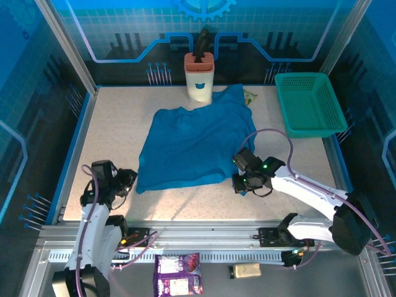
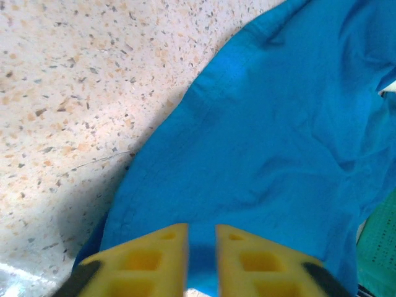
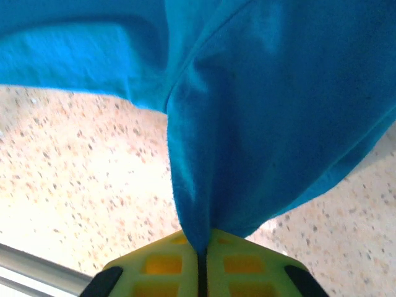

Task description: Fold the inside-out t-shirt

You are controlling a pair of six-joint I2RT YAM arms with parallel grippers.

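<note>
The inside-out t-shirt lies spread, plain blue, across the middle of the table. My left gripper sits at its near left corner. In the left wrist view the yellow fingers stand a little apart, with the blue cloth under and beyond the narrow gap of the left gripper. My right gripper is at the near right corner. In the right wrist view the right gripper is shut on a pinched fold of the t-shirt, which rises bunched from the tips.
A teal mesh basket stands at the back right, its edge also in the left wrist view. A white and orange holder stands behind the shirt, and a small packet lies by the shirt's far right corner. A purple packet lies on the front rail.
</note>
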